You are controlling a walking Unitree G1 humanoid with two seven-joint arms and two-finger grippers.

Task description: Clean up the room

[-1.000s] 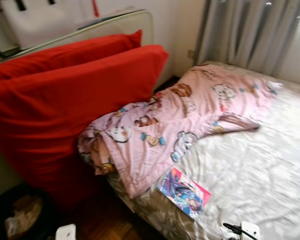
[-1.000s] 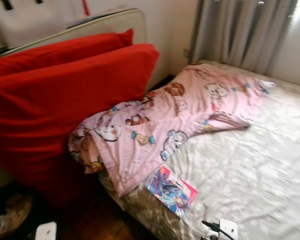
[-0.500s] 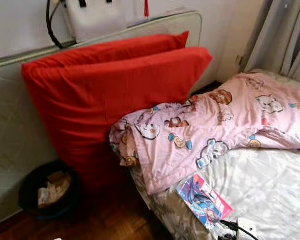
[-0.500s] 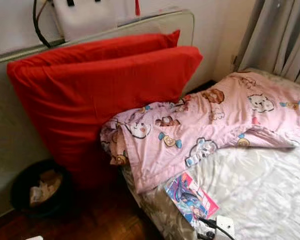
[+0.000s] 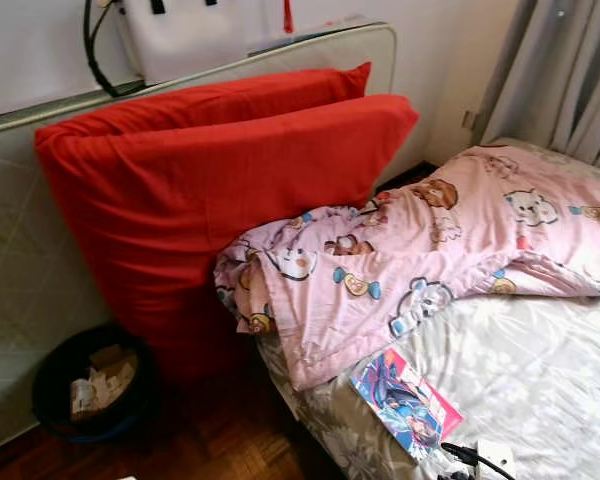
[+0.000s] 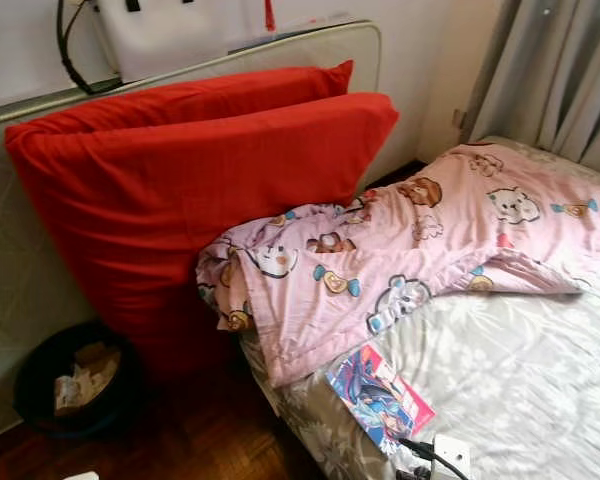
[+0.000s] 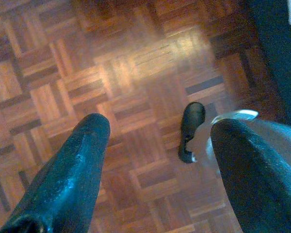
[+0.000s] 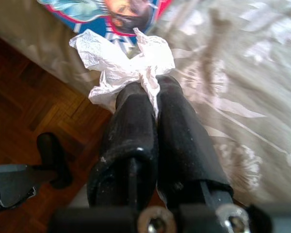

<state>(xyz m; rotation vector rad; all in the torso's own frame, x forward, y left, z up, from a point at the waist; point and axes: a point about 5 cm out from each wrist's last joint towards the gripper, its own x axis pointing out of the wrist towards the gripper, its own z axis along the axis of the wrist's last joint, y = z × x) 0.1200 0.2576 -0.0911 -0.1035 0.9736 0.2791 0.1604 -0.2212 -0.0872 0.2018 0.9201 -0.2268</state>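
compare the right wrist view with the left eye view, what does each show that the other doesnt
Right wrist view alone: the right gripper, shut on a crumpled white tissue.

Left eye view alone: two red pillows, the pink cartoon-print blanket and a black waste bin holding paper.

Both: the colourful comic book, the pale floral bedsheet and the wooden parquet floor.

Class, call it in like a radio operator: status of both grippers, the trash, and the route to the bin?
Right gripper shut on crumpled tissue, at the bed edge. Left gripper open over the parquet. Black bin on the floor beside the red pillows, nothing blocking it.
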